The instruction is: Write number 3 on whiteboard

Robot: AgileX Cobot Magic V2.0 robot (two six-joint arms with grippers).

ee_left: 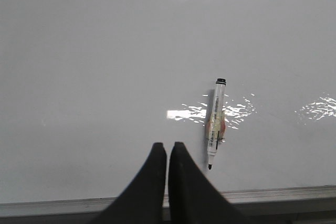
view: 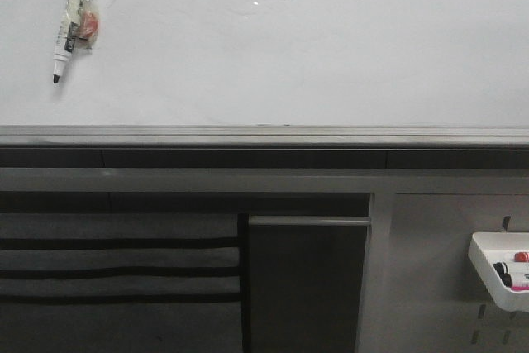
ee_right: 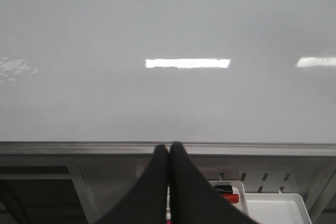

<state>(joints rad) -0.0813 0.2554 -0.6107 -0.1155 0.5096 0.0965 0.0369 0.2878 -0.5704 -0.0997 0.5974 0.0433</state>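
Both pairs of jaws are seen pressed together, with nothing pinched. Beyond the left gripper (ee_left: 167,148), a marker (ee_left: 215,124) is stuck to the whiteboard (ee_left: 94,77), just beside the fingertips and off to one side of them. Its long axis is set nearly in line with the fingers, tip toward the ledge (ee_left: 273,195). The right gripper (ee_right: 168,148) is faced with bare board only, so the left arm is judged the nearer. No number 3 is written yet.

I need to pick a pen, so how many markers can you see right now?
5: one marker stuck on the whiteboard at upper left; a red marker, two black markers and a pink one in the white tray. More may be hidden.
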